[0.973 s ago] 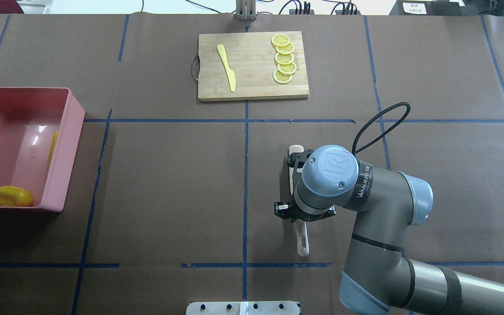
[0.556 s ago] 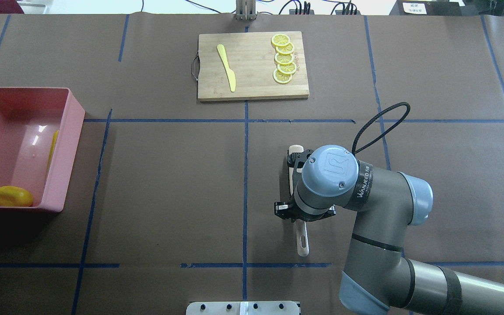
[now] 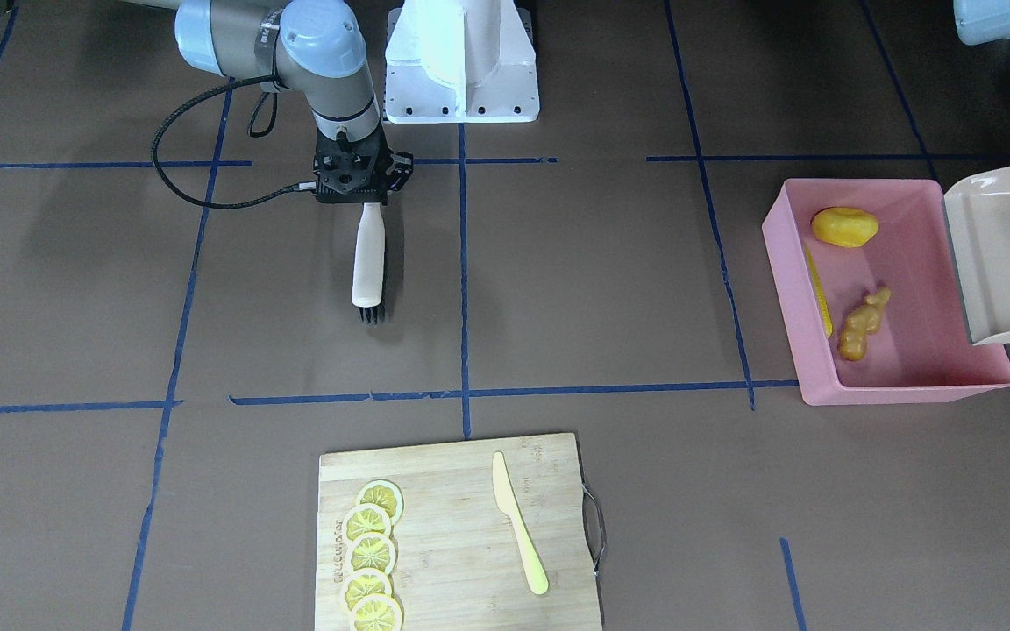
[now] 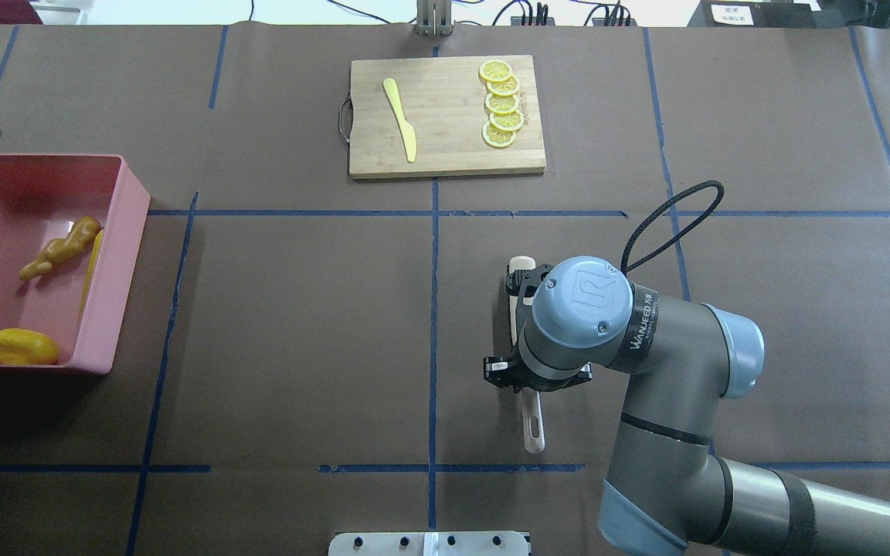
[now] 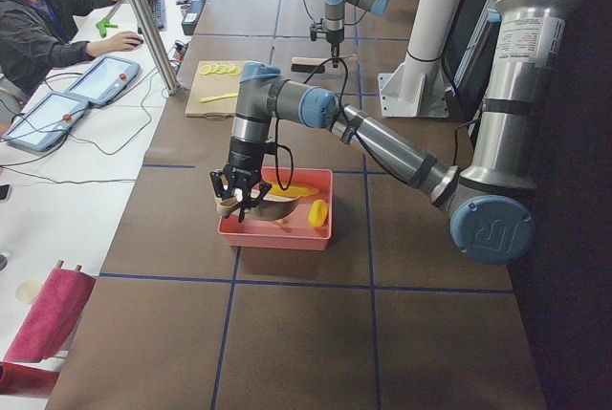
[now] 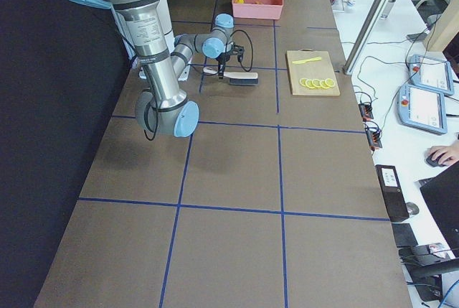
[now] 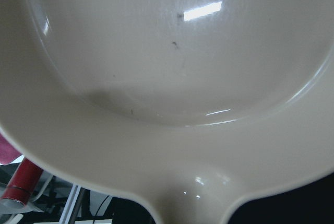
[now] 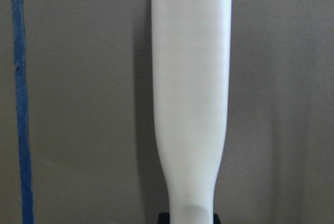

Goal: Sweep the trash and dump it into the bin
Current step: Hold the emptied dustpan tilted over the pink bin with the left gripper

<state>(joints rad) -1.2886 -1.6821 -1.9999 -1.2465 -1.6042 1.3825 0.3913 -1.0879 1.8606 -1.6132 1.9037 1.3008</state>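
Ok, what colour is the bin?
The bin is pink, shown best in the front-facing view.

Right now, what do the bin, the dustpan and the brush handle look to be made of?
Bin: pink plastic, smooth, with thin straight moulded walls. Dustpan: probably beige plastic; glossy, with sharp light reflections in the left wrist view. Brush handle: smooth, off-white and matte; it could be plastic or painted wood, I can't tell which.

A beige dustpan fills the view, its handle neck at bottom centre.
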